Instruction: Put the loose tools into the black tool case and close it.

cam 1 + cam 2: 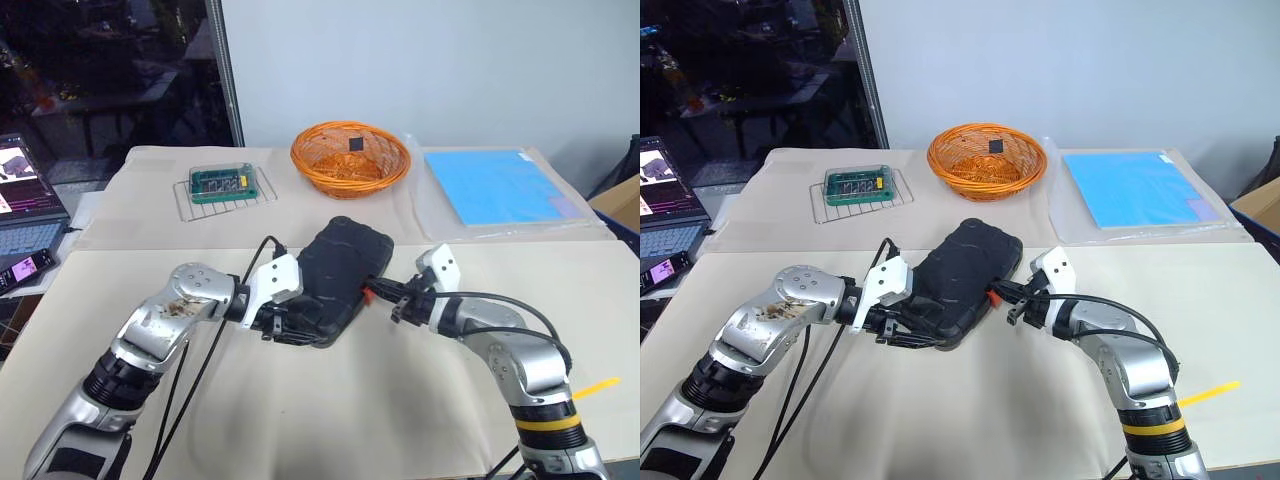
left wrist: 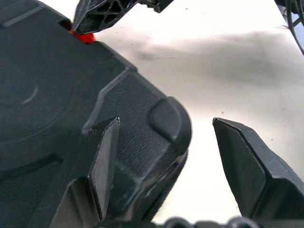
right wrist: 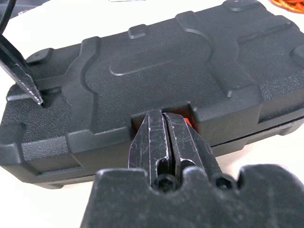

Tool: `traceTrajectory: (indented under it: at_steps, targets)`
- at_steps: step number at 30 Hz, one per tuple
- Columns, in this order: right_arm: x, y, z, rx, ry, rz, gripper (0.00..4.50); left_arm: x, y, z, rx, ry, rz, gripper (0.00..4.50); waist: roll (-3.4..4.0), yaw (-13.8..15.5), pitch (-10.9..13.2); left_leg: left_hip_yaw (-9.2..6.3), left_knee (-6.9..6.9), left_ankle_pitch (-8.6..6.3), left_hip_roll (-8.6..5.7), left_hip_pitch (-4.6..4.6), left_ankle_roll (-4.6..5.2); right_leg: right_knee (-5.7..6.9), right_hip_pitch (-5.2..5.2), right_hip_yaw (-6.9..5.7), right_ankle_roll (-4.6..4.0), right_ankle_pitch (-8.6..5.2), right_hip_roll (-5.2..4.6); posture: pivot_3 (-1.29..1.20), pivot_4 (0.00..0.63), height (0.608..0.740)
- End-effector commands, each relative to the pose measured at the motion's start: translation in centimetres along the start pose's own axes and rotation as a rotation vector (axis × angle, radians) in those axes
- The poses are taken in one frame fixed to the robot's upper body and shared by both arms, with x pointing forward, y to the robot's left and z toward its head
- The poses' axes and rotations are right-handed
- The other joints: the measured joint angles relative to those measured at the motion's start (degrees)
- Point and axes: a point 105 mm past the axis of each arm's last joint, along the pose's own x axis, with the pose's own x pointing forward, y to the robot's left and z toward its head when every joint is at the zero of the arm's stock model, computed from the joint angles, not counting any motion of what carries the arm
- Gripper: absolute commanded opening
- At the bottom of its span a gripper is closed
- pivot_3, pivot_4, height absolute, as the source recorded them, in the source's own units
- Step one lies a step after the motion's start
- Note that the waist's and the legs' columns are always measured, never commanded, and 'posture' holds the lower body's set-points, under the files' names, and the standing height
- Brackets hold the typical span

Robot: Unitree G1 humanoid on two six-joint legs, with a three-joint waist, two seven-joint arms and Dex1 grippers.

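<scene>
- The black tool case [image 1: 338,278] lies closed on the cloth-covered table [image 1: 330,410], between both arms.
- It looks rigid, textured plastic, probably heavy; the corners and edges give the best hold.
- The left gripper [image 2: 166,166] stands wide around a near corner.
- The right gripper [image 3: 167,137], pressed together, touches the red latch [image 3: 186,118].
- Behind stand an orange wicker basket [image 1: 350,157] and a blue mat [image 1: 495,187]; there is free room around.

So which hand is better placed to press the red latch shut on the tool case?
The right hand, probably: its shut fingertips already sit at the red latch of the closed black tool case. The left hand stands open, straddling the case's near corner.
</scene>
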Motion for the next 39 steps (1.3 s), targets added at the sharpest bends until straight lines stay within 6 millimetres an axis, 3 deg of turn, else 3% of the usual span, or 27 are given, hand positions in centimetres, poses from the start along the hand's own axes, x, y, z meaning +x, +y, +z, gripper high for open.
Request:
traceTrajectory:
  at_steps: [1, 14, 24, 34, 39]
  targets:
    - [0.3, 0.0, -3.3, 0.019, 0.114, -0.004, 0.07, 0.2, -0.3, 0.2, -0.01, 0.014, -0.014, 3.33, 0.0, -0.03, 0.0, 0.0, 0.0, 0.0, 0.0, 0.03, 0.0, 0.0, 0.02, 0.0, 0.0, 0.0, 0.0, 0.0, 0.15, 0.74]
    - [0.4, -0.3, -5.5, 0.039, 0.19, -0.012, 0.07, 0.2, 0.0, -0.2, -0.024, 0.022, 0.003, 3.33, -0.11, -0.21, -0.1, -0.01, 0.0, -0.23, 0.04, 0.28, -0.43, 0.02, 0.12, 0.03, -0.05, 0.02, -0.03, 0.0, 0.15, 0.74]
    - [0.1, -0.3, -5.6, 0.003, 0.227, 0.0, 0.07, 0.3, 0.0, -1.6, -0.03, 0.022, 0.007, 3.33, -0.2, -0.12, -0.34, -0.06, -0.01, -0.26, 0.04, 0.32, -0.48, 0.0, 0.04, 0.0, -0.08, 0.0, -0.1, 0.0, 0.15, 0.74]
    - [0.2, -0.4, -4.8, -0.022, 0.22, 0.005, 0.07, 0.5, -0.3, -2.5, -0.032, 0.016, 0.011, 3.33, -0.29, -0.03, -0.81, -0.05, -0.37, -0.26, 0.03, 0.48, -0.5, -0.05, 0.05, 0.01, -0.15, -0.08, -0.25, 0.0, 0.15, 0.74]
    - [0.5, -0.3, -0.9, -0.08, 0.027, 0.002, 0.07, 0.3, -0.4, -1.9, -0.012, -0.05, 0.031, 3.33, -0.3, -0.08, -0.88, -0.04, -0.47, -0.24, 0.03, 0.52, -0.53, -0.05, 0.05, 0.01, -0.19, -0.12, -0.24, 0.0, 0.15, 0.74]
